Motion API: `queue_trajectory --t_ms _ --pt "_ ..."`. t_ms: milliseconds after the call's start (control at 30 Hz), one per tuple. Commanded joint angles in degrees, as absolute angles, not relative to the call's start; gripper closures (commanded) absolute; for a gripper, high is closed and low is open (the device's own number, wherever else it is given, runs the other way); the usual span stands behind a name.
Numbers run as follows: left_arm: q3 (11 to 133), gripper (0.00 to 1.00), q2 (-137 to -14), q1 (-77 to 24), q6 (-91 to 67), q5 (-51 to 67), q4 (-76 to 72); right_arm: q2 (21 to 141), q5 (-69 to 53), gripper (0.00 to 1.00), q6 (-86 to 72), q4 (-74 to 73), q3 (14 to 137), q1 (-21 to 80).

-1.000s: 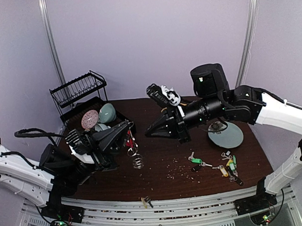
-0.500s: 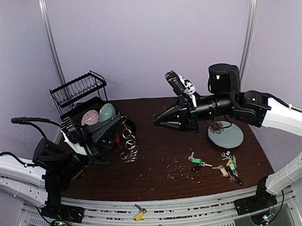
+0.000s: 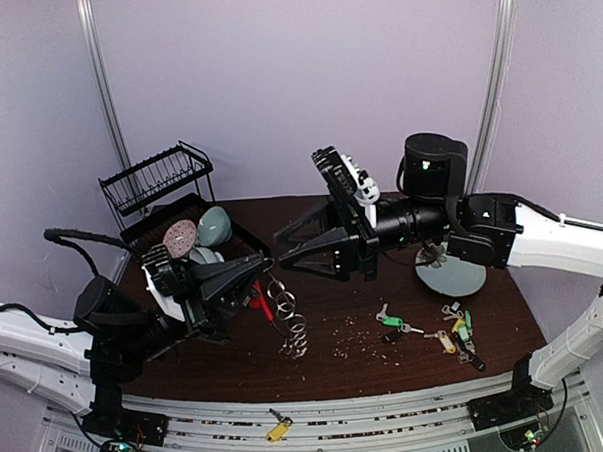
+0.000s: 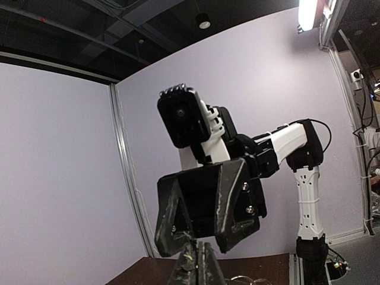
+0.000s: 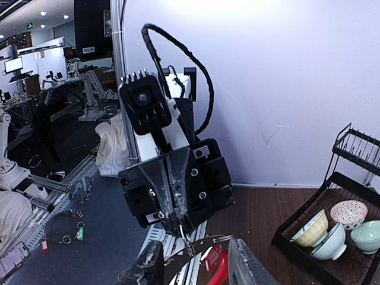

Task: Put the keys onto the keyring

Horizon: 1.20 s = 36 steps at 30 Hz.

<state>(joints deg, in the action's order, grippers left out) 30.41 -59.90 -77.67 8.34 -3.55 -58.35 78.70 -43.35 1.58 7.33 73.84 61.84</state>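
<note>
Seeing black wire rack [image 3: 157, 180] at bench's [image 3: 337, 360] back left, bowls [image 5: 309, 229] sitting in tray [image 3: 147, 231] below; seeing round plate [image 3: 462, 273] lying right.

No legible text, label, brand or number on any surface, any view

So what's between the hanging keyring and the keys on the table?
Top view: just bare tabletop dotted with small pale crumbs, between keyring and keys.

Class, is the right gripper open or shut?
Open: the right gripper shows its fingers clearly apart in its wrist view.
</note>
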Motion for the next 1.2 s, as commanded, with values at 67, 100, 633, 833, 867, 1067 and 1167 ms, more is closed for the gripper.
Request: queue_trajectory --t_ms 67,100,633,833,867,1067,1167 --pt "31.7 1.0 -59.6 -77.5 7.7 -2.1 -60.2 79.8 -43.1 0.68 3.4 6.3 76.1 62.5" --pt "31.8 1.0 -59.6 -77.5 7.7 -2.3 -60.2 79.8 -43.4 0.71 3.5 6.3 76.0 62.7" --pt "32.3 1.0 -60.0 -77.5 7.4 -3.1 -59.5 80.4 -42.3 0.89 5.9 4.0 76.9 63.8" --pt "32.4 1.0 -60.1 -77.5 7.5 -3.1 -59.7 81.1 -41.5 0.84 6.2 3.0 77.5 64.0" --pt "32.4 1.0 -60.2 -77.5 7.5 -2.9 -59.8 81.2 -41.4 0.84 6.3 3.0 77.6 64.1" --pt "32.4 1.0 -60.2 -77.5 7.0 -3.9 -59.8 81.5 -41.1 1.0 7.5 1.1 78.4 64.4" --pt "31.9 1.0 -59.3 -77.5 6.7 -2.8 -59.9 80.7 -42.4 1.0 8.9 0.8 77.7 64.3"
